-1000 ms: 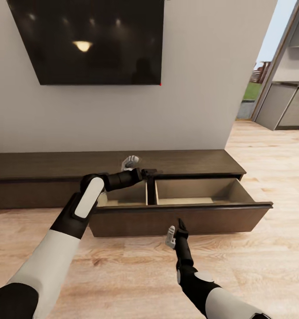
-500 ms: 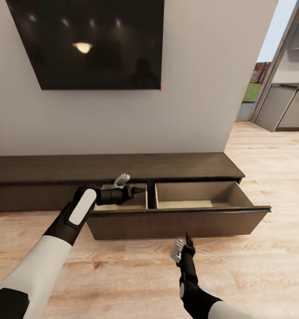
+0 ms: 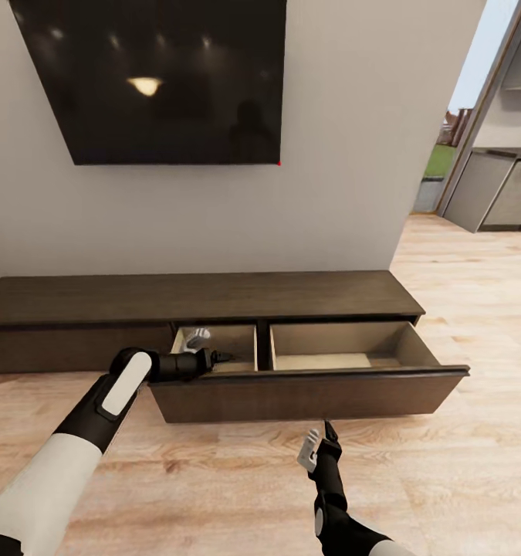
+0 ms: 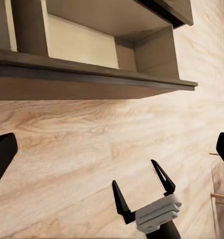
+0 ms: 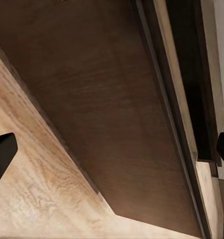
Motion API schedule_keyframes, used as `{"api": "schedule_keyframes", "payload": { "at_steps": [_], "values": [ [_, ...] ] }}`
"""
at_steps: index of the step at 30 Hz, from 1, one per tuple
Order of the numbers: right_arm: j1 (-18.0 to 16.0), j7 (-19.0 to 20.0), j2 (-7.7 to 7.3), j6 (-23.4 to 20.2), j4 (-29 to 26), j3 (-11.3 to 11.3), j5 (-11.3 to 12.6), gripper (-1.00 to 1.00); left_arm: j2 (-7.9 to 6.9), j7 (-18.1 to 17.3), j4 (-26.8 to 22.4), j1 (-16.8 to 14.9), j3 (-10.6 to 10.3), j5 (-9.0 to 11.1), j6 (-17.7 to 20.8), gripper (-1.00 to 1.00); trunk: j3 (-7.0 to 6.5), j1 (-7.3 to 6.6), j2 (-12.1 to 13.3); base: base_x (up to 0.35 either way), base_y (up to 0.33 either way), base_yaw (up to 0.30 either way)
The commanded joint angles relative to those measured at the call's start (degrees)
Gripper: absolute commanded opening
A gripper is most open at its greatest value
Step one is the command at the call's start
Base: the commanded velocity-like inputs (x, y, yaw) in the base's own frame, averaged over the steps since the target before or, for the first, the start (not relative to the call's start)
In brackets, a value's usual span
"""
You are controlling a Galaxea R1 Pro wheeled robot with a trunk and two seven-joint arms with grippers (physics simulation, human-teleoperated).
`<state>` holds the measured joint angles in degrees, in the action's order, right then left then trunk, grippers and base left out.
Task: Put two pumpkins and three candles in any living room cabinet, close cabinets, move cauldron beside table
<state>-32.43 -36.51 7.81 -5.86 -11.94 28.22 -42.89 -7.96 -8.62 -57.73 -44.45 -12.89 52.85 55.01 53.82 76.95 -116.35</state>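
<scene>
The dark-brown cabinet (image 3: 214, 297) is seen with its pale-lined drawer (image 3: 306, 390) pulled out. Left gripper (image 3: 220, 357), spread wide, sits at the front edge; right gripper (image 3: 319, 440), also spread, hangs over bare floor (image 3: 461, 479).

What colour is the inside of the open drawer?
Pale beige, inside the dark-brown drawer; clearest in the head view.

- cabinet (image 3: 214, 297): dark brown wood, matt, fine grain; drawer (image 3: 345, 347) lined pale beige, smooth
- floor (image 3: 461, 463): light wood planks, strong grain, faint sheen
- screen (image 3: 160, 77): glossy black, mirrors lamps
- wall (image 3: 353, 154): plain matt grey-white
</scene>
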Motion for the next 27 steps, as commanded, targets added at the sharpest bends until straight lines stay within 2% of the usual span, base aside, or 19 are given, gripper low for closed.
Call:
{"api": "schedule_keyframes", "payload": {
  "at_steps": [1, 3, 10, 14, 18, 27],
  "values": [
    [0.0, 0.0, 0.04, 0.0, 0.3, 0.0, 0.0, 1.00, -0.63, 0.0, 0.0, 0.2, -0.1, 0.1, 0.0, 1.00, -0.19, -0.23, 0.4, 0.000, 0.000, 0.000],
    [0.1, 0.0, 0.11, 0.0, 1.0, 0.0, 0.0, 1.00, -1.40, 0.0, 0.1, 0.8, -0.2, 0.1, 0.0, 1.00, -0.54, -0.66, 1.2, 0.000, 0.000, 0.000],
    [0.1, 0.0, 0.10, 0.0, 1.6, -0.1, 0.0, 1.00, -2.60, 0.0, 0.0, 2.2, -0.7, 0.0, 0.1, 1.00, -1.80, -2.20, 4.0, 0.000, 0.000, 0.000],
    [0.1, 0.0, 0.10, 0.2, 3.7, 0.0, -0.1, 1.00, -4.92, 0.0, 0.3, 3.1, -1.8, 0.0, 0.1, 1.00, -2.52, -3.08, 5.6, 0.000, 0.000, 0.000],
    [0.1, 0.0, 0.16, 0.2, 4.7, 0.0, 0.0, 1.00, -6.27, 0.0, 3.4, 4.1, -2.1, 0.0, 0.0, 1.00, -3.24, -3.96, 7.2, 0.000, 0.000, 0.000],
    [0.1, 0.4, 0.07, 0.3, 4.8, -0.1, 0.1, 1.00, -6.63, 0.1, 8.8, 4.4, -2.4, -0.1, -0.1, 1.00, -4.85, -5.94, 10.8, 0.000, 0.000, 0.000]
  ]
}}
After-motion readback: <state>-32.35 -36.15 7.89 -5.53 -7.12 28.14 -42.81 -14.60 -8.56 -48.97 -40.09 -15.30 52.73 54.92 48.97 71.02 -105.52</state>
